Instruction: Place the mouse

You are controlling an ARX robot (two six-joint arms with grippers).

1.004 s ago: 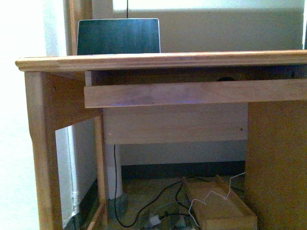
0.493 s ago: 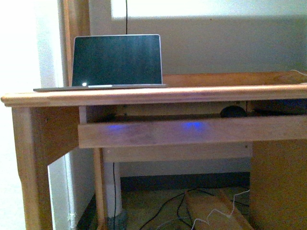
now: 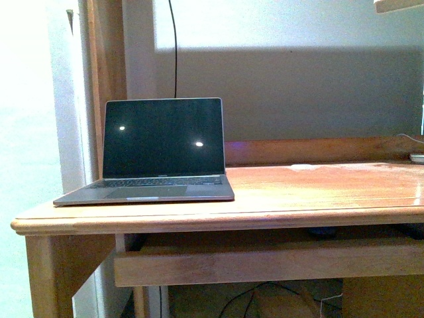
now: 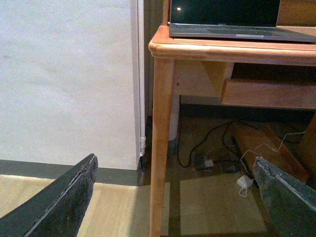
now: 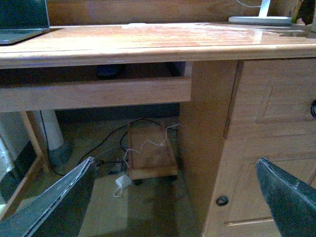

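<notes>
The mouse [image 5: 108,70] is a small dark shape on the pull-out shelf [image 5: 94,94] under the wooden desk top [image 3: 318,189]. In the front view the mouse [image 3: 323,232] is only a dark sliver in the shadow below the desk edge. My left gripper [image 4: 175,163] is open and empty, at about desk height in front of the desk's left leg [image 4: 160,148]. Open and empty too, my right gripper [image 5: 175,163] hangs before the desk's drawer cabinet [image 5: 266,148], well below the mouse. Neither gripper shows in the front view.
An open laptop [image 3: 162,152] with a dark screen stands on the left of the desk top. A white wall [image 4: 69,79] is left of the desk. Cables, a white charger [image 4: 244,181] and a wooden box [image 5: 150,153] lie under the desk. A white flat base [image 5: 259,19] sits at the desk's far right.
The front view has risen from below the desk edge to above it. The desk top and laptop keyboard now show, and the mouse on the shelf has sunk into shadow.
</notes>
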